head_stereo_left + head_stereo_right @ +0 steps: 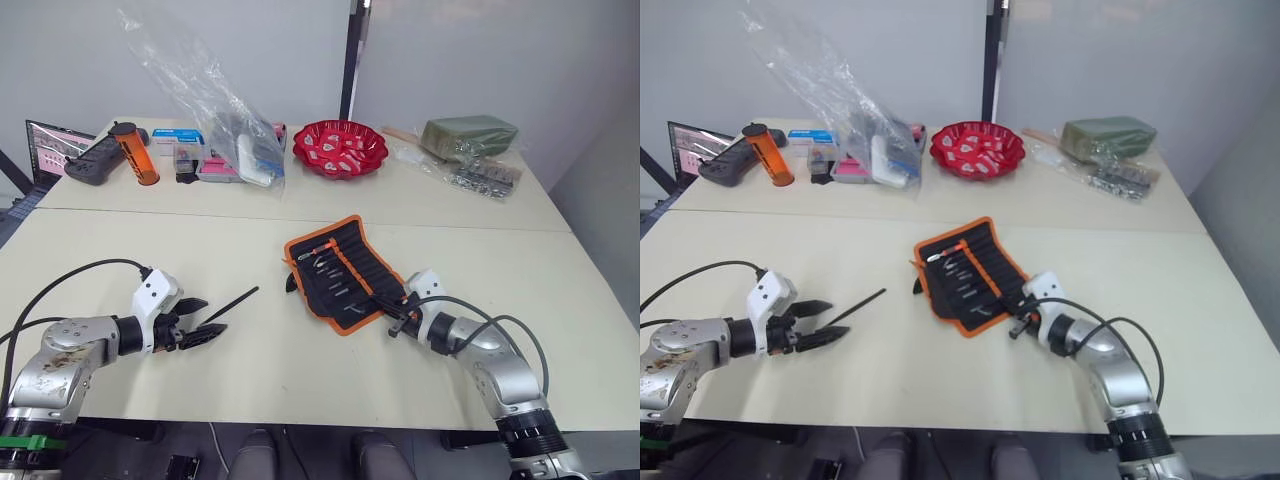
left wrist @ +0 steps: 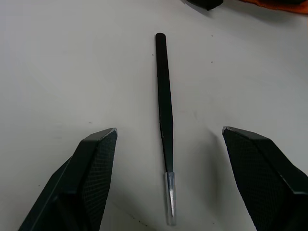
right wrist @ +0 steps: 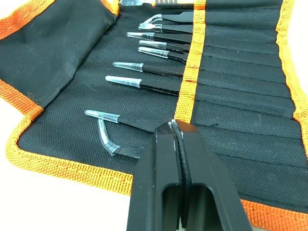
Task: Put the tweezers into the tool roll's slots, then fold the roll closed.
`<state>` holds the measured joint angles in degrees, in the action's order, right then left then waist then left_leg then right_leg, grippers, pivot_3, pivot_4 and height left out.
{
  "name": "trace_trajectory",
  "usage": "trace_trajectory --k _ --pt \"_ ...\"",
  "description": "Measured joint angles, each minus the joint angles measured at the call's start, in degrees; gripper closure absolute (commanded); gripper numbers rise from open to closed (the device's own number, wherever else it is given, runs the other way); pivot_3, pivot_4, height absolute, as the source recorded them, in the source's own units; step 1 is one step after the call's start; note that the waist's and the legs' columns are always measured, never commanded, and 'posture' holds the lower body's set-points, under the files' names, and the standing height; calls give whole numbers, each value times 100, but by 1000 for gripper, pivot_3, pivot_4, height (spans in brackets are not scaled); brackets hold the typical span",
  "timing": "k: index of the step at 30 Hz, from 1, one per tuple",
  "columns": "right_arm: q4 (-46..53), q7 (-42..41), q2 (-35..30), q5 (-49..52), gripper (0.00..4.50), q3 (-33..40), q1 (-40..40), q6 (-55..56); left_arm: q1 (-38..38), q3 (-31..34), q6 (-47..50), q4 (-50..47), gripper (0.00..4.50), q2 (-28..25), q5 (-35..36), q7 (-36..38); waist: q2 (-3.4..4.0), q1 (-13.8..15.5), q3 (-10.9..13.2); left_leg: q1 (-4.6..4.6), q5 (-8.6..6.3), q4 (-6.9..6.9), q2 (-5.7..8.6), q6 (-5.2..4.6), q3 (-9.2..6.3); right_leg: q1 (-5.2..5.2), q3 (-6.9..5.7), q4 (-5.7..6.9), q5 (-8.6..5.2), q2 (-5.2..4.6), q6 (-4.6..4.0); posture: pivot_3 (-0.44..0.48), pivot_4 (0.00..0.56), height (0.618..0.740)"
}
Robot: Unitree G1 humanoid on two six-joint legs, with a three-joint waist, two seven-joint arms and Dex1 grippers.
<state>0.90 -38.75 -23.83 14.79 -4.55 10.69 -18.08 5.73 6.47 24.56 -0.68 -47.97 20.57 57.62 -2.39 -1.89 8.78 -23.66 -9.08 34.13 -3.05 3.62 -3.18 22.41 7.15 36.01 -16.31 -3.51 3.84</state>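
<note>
The roll (image 1: 345, 272) lies open mid-bench, several tweezers (image 3: 149, 84) tucked in its slots (image 3: 231, 91) with capped tips poking out. One long tweezer (image 2: 164, 120) lies loose on the bench (image 1: 250, 370) to the roll's left, between the wide-open fingers of the left end effector (image 1: 203, 321), untouched. The right end effector (image 3: 179, 139) sits pinched shut over the roll's near edge, holding nothing. A red bowl (image 1: 340, 148) holds small pale pieces far back
</note>
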Motion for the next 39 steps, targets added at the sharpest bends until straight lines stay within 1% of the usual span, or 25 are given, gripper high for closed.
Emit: trace_trajectory --k 3,5,8,9,14,18,22,26,28,30,33,35,37,39 --pt "83 14 0 1 4500 28 -58 -30 107 -33 -52 134 2571 26 -100 -68 1 6 0 12 -4 0 0 6 1 -5 1 -5 -1 -1 0 0 150 740" --pt "110 14 0 1 4500 40 -78 -70 125 -25 -57 156 3306 50 -140 -112 1 6 -1 13 -3 0 0 5 1 -7 2 -5 -1 -1 0 0 150 740" --pt "146 14 0 1 4500 45 -88 -99 110 -17 -53 149 4234 69 -142 -127 2 5 -2 12 0 0 -1 0 1 -10 1 -4 0 -1 0 0 150 740" --pt "153 14 0 1 4500 45 -89 -105 99 -5 -59 146 4459 69 -140 -129 2 4 -2 11 1 0 -1 -2 1 -12 1 -3 0 -1 0 0 150 740" --pt "176 12 0 0 4500 41 -99 -110 13 105 -25 25 4459 67 -96 -130 2 -15 -2 -1 2 -1 -1 -3 1 -16 1 2 0 -1 1 0 150 740" --pt "175 13 0 0 4500 45 -100 -110 70 224 286 -79 4459 66 57 -155 -1 -15 0 -9 3 0 -1 -5 0 -11 0 5 0 1 2 0 150 740" --pt "199 13 8 7 4500 70 -118 -109 510 516 674 -189 4459 21 331 -251 -8 -7 2 -10 4 0 0 -5 -2 -12 -2 5 0 1 2 0 150 740" --pt "220 30 72 41 4500 111 -156 -110 934 458 976 -521 4459 -116 480 -188 -8 -15 3 -10 4 0 0 -6 -1 -13 -1 6 1 1 5 0 150 740" --pt "226 58 117 71 4500 168 -194 -109 1346 367 1385 -666 4459 -22 741 -225 -13 4 5 -13 4 1 0 -7 -6 -14 -2 7 5 6 12 0 150 740" --pt "217 101 201 124 4500 229 -219 -111 1916 222 2006 -863 4459 105 1017 -364 -21 10 10 -18 5 14 0 -7 -11 -14 -3 11 13 10 27 0 150 740" --pt "230 157 260 161 4500 245 -246 -112 2697 -165 3048 -1048 4459 167 1303 -575 -16 -27 13 -18 5 19 4 -7 -10 -17 2 12 23 9 48 0 150 740" --pt "229 158 259 169 4500 246 -247 -112 3158 -407 3583 -1056 4459 377 1464 -675 -15 -33 14 -18 5 19 5 -7 -14 -17 0 14 24 11 53 0 150 740" --pt "228 159 260 170 4500 243 -248 -112 3538 -796 3639 -1010 4459 505 1403 -689 -15 -38 14 -19 5 19 5 -7 -14 -16 0 14 25 11 55 0 150 740" --pt "228 171 263 169 4500 240 -247 -112 3905 -1284 3438 -868 4459 605 1072 -714 -15 -39 14 -18 5 19 6 -7 -14 -17 1 14 26 11 57 0 150 740"
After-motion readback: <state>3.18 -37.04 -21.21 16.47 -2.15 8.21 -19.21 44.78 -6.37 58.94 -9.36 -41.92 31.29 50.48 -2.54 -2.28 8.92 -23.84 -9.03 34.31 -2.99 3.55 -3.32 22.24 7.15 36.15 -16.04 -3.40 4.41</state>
